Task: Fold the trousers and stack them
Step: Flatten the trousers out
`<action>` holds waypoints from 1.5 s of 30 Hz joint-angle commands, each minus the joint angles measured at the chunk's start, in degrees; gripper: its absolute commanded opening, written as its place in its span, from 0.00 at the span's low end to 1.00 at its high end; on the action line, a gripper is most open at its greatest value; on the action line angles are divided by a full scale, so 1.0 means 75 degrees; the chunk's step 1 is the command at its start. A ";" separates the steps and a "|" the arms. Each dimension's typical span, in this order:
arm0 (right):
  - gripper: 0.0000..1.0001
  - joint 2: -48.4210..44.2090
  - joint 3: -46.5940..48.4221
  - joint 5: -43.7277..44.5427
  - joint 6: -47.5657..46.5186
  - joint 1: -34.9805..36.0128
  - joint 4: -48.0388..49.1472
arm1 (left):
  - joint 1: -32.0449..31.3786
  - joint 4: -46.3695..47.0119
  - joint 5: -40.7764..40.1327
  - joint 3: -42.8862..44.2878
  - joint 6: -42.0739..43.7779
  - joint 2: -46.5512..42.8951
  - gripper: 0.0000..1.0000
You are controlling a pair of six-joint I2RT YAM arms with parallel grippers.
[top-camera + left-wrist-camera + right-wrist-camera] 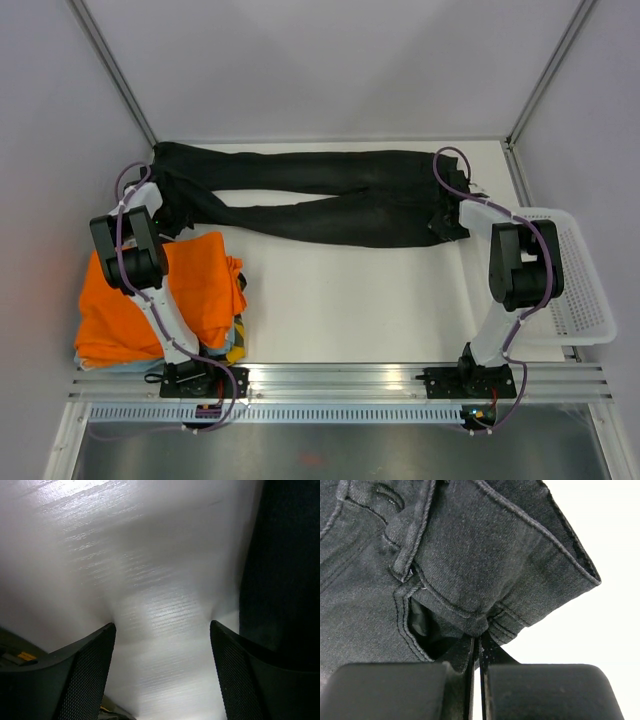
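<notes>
The black trousers lie stretched across the far half of the table, with the waist on the right and the leg ends on the left. At the waist end my right gripper is shut, and its tips pinch a folded corner of the waistband. My left gripper hovers by the leg ends and is open. Only white table shows between its fingers, while the dark trouser fabric lies just to the right of the right finger.
A bright orange garment lies on a small pile of clothes at the near left, beside the left arm. A white mesh basket stands at the right edge. Grey walls close in the table's far, left and right sides.
</notes>
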 commanded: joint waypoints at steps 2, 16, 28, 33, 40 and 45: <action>0.00 -0.0403 0.0375 0.0079 -0.0112 0.0042 -0.0495 | 0.0028 0.0684 0.0030 0.0557 -0.0376 0.0416 0.81; 0.00 -0.0593 0.0949 -0.0331 0.0345 0.0124 -0.1082 | 0.0040 0.2628 0.0568 0.0687 -0.0611 0.1424 0.62; 0.00 -0.0276 0.1605 -0.0518 0.0427 0.0136 -0.1421 | 0.0028 0.2983 0.0746 0.1213 -0.0014 0.0946 0.02; 0.00 -0.0335 0.2132 -0.0612 0.0427 0.0136 -0.1761 | 0.0028 0.0911 -0.0262 0.2489 0.0701 0.0288 0.02; 0.00 -0.0733 0.2813 -0.0297 0.0357 0.0113 -0.2907 | 0.0063 -0.2090 -0.1387 0.3733 0.1182 -0.0286 0.02; 0.00 -0.1200 0.2427 -0.0284 0.0486 0.0054 -0.3297 | 0.0134 -0.2984 -0.1528 0.3173 0.1311 -0.0894 0.02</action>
